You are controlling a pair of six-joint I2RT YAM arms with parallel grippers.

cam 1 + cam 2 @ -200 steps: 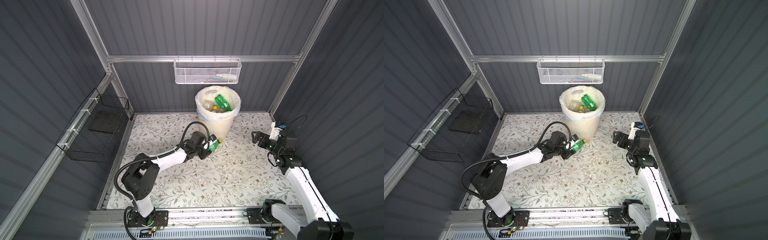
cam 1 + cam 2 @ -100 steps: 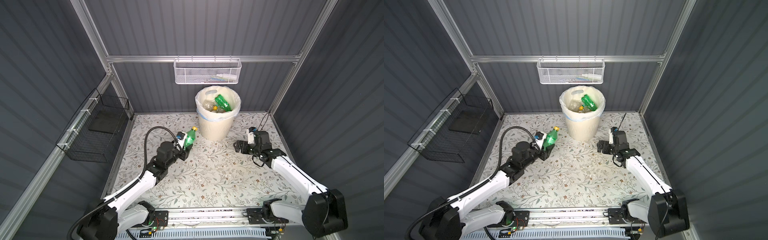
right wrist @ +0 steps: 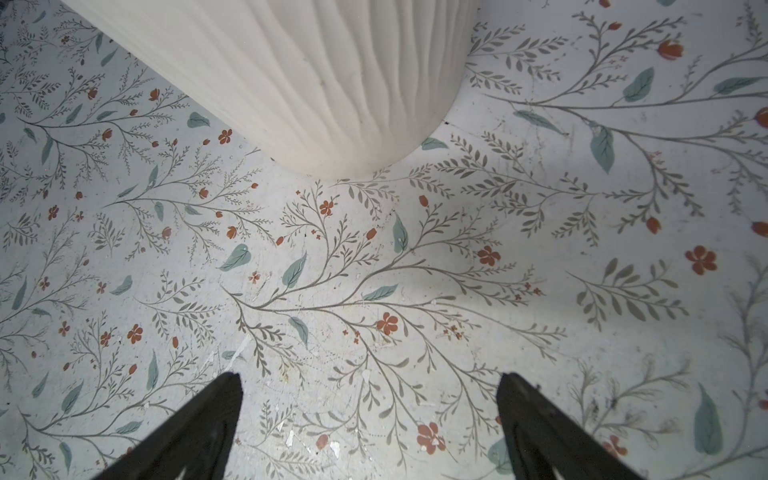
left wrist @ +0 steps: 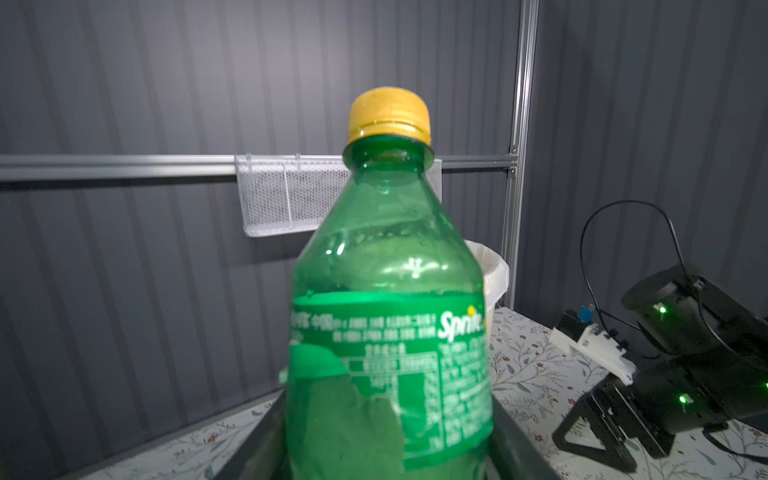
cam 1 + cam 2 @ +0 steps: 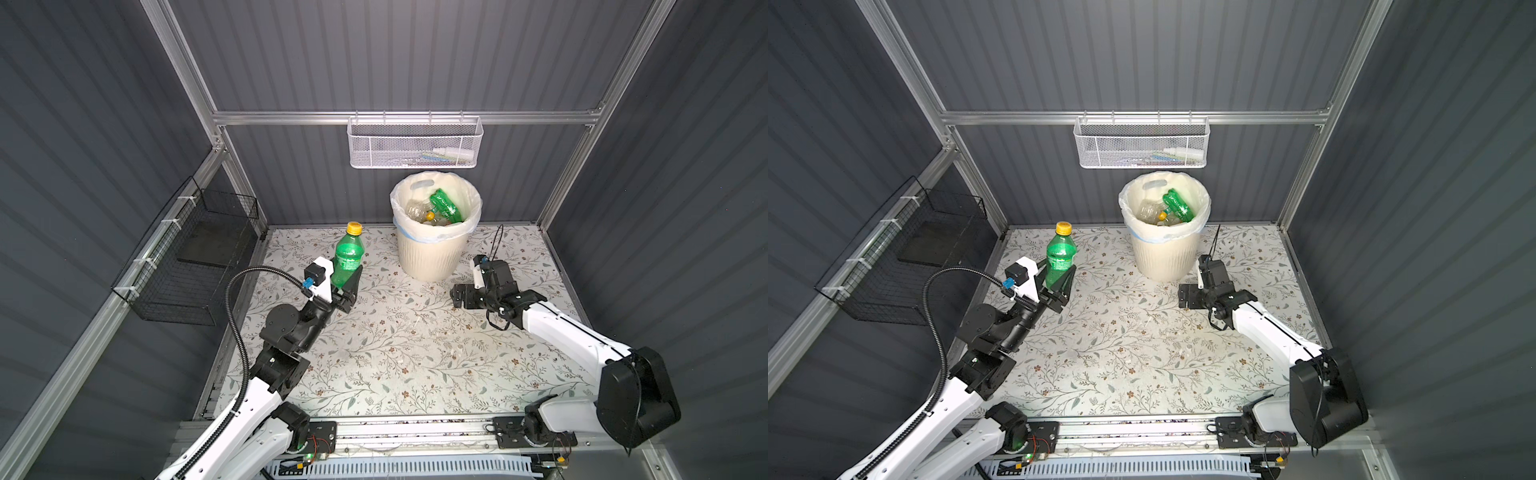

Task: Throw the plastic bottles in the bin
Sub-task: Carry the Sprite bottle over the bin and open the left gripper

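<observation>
The left fingers (image 5: 354, 283) pinch the lower body of a green bottle (image 5: 348, 253), yellow cap up, above the back left part of the surface (image 5: 395, 353). It is near the bin (image 5: 428, 257) but not over its mouth. Gripping low on the label leaves the neck free and, I judge, steadies the light bottle for the carry and drop. The bin stands at the back edge, with several bottles (image 5: 445, 204) lying inside its white liner. The right fingers (image 3: 195, 428) are spread wide and empty, low over bare surface just beside the bin's base, probably to stay clear of the left arm's path. No loose bottle shows on the surface.
</observation>
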